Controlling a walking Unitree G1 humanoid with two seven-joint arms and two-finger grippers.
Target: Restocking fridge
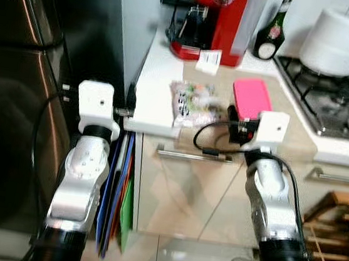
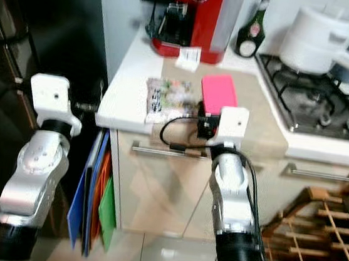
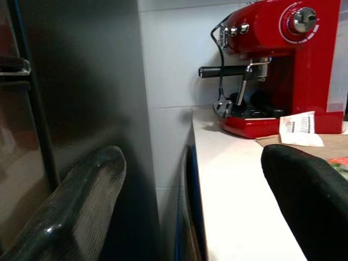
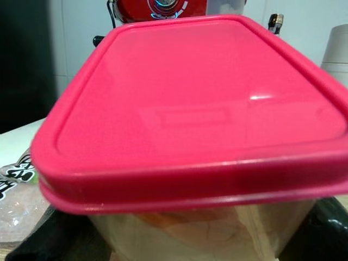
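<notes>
1. While the dark fridge (image 1: 15,87) fills the robot's left, the pale counter (image 1: 159,72) stands beside it.
2. The pink-lidded container (image 1: 251,98) is held above the counter, next to a clear bag (image 1: 193,102).
3. The right gripper (image 1: 241,127) has its jaws around the container's base.
4. The left gripper (image 3: 190,185) hangs at the counter's corner, jaws released.

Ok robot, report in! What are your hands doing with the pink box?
Right gripper at pink-lidded container, fingers either side, holding it up. Left gripper open, idle at the counter edge beside the fridge. Snack bag lies next to the container.
</notes>
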